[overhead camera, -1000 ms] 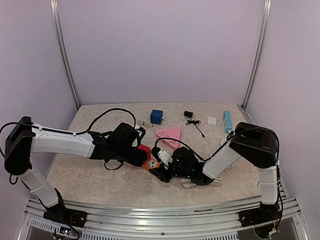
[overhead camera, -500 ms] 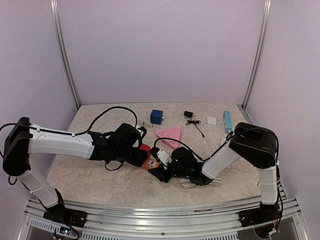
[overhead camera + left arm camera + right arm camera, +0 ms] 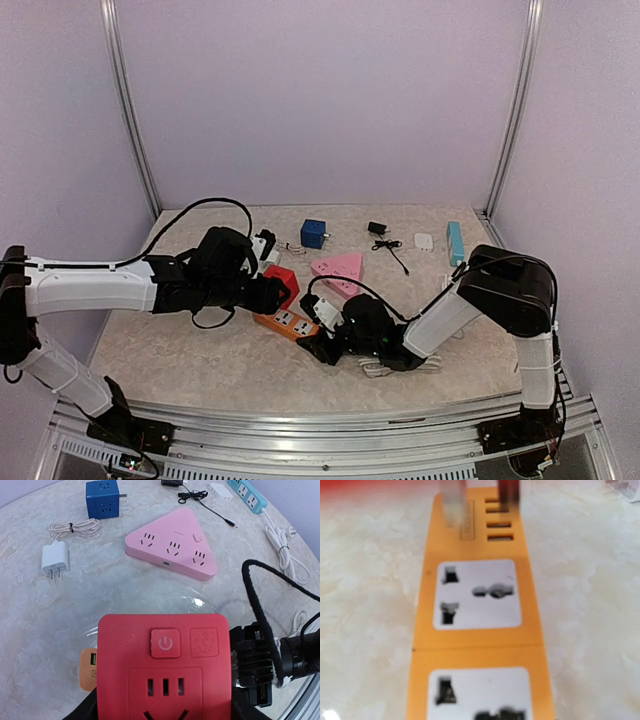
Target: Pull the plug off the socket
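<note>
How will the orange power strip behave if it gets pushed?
The orange power strip looks rigid and lies flat, so it probably slides rather than tips. The table looks smooth and glossy, so it may skid or pivot easily.

Soft, even light falls from above, so the table [image 3: 190, 350] and the walls [image 3: 320, 100] look bright, and the shadows on the table are only faint. In the left wrist view the red adapter [image 3: 165, 665] is sharp, and a pale curved glare lies on the table just beyond it. The right wrist view is out of focus: the orange power strip [image 3: 480, 645] looks soft, most blurred at the top edge.
</note>
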`<state>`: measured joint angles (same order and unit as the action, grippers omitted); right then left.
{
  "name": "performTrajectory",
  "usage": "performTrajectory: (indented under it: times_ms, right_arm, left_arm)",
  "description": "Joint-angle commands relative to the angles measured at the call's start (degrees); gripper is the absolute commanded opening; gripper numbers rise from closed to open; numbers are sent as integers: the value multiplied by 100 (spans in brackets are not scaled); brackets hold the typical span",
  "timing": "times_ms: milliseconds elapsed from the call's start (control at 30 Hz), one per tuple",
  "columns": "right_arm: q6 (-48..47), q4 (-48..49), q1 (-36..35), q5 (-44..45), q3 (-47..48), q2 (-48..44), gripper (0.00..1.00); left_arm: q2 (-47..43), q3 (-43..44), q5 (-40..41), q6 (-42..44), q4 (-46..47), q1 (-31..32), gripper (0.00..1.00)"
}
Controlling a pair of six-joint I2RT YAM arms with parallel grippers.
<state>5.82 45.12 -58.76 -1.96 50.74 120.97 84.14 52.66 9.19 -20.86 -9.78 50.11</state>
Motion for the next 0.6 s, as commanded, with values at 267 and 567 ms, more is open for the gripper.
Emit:
performTrajectory:
  times_ms: [267, 567]
  right_arm:
    - [176, -1042, -12, 160, -186, 231, 30]
    - [152, -1066, 4, 115, -181, -329, 63]
  left_arm:
    - [-992, -332, -422, -317, 230, -550, 43]
    - [-1043, -432, -1046, -410, 378, -1078, 44]
